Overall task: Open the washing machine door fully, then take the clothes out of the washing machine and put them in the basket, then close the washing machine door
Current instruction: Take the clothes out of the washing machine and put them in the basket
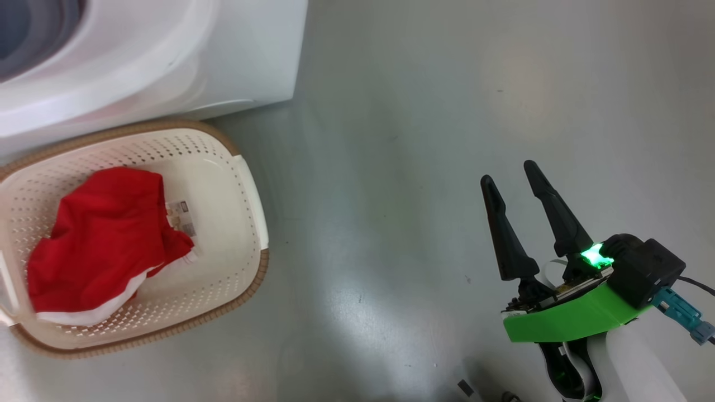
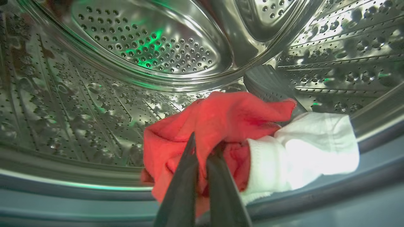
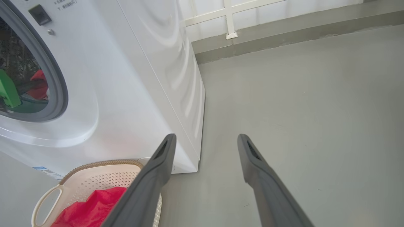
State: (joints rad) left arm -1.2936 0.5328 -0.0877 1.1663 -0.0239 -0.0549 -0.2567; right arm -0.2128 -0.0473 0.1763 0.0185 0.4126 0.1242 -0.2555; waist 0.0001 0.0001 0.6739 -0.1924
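Observation:
Inside the steel drum (image 2: 151, 47) of the washing machine (image 3: 142, 78), my left gripper (image 2: 204, 142) is shut on a red garment (image 2: 227, 116) with a white trim (image 2: 309, 145), near the drum's front lip. Through the round opening, the right wrist view catches that arm's green part (image 3: 8, 90) and the same red cloth (image 3: 39, 85). Another red garment (image 1: 106, 234) lies in the cream basket (image 1: 223, 184) on the floor in front of the machine (image 1: 167, 67). My right gripper (image 1: 508, 173) hangs open over bare floor to the basket's right, holding nothing. The washing machine door is out of view.
A grey rubber gasket (image 3: 53, 78) rings the opening. The basket (image 3: 104, 176) sits close against the machine's front corner. Grey floor (image 3: 300, 94) stretches to the right as far as a low ledge and a white window frame (image 3: 230, 19).

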